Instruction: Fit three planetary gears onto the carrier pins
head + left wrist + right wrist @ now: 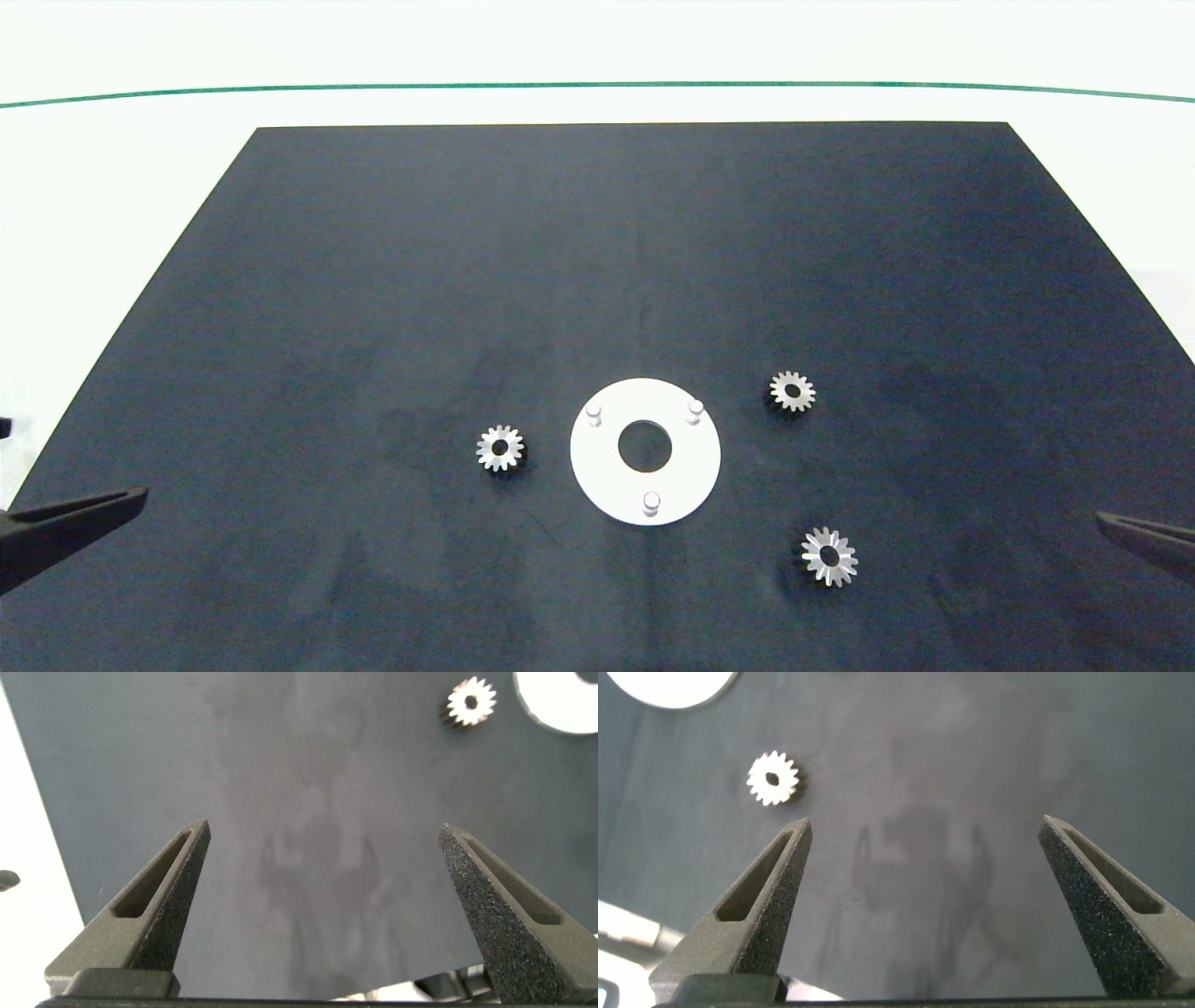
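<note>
A flat white disc [686,471] with a large centre hole lies on the black mat, and three whitish carrier pins stand on it in a triangle [652,503]. All pins are bare. One silver gear [500,448] lies left of the disc, another gear [793,391] to its upper right, a third gear [829,556] to its lower right. My left gripper [324,835] is open over bare mat at the left edge, with the left gear [470,702] far ahead of it. My right gripper [923,826] is open at the right edge, the lower-right gear [772,777] beyond one finger.
The black mat [597,280] covers most of a white table; a green line [597,85] runs across the far side. The left arm tip [75,518] and right arm tip [1148,537] sit at the mat's near corners.
</note>
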Available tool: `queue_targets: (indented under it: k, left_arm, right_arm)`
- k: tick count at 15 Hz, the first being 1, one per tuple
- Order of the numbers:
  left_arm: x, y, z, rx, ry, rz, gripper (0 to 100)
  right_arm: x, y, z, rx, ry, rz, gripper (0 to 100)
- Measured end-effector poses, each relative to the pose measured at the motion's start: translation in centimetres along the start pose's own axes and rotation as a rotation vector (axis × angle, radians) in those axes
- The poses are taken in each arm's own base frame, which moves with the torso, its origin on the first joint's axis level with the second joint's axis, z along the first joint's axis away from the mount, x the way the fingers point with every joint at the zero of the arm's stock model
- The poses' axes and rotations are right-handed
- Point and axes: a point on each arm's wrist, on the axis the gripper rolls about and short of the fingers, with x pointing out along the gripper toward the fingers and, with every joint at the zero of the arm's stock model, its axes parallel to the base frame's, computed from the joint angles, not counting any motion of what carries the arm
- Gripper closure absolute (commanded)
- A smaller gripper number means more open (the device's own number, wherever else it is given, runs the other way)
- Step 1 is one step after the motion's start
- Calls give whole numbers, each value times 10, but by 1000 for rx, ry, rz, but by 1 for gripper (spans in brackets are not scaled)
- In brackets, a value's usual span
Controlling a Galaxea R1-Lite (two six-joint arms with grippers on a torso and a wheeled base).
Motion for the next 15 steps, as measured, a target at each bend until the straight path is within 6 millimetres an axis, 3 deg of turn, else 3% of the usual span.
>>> queue_targets:
  k: [2,5,15]
  left_arm:
    - [22,1,11,14,59,-21,0]
    - [38,2,16,18,105,-34,0]
    - [43,2,17,20,118,-39,0]
  right_arm:
    - [24,5,5,-23,84,50,0]
    - [50,20,7,-75,171,116,0]
    - [110,87,8,-285,271,157,0]
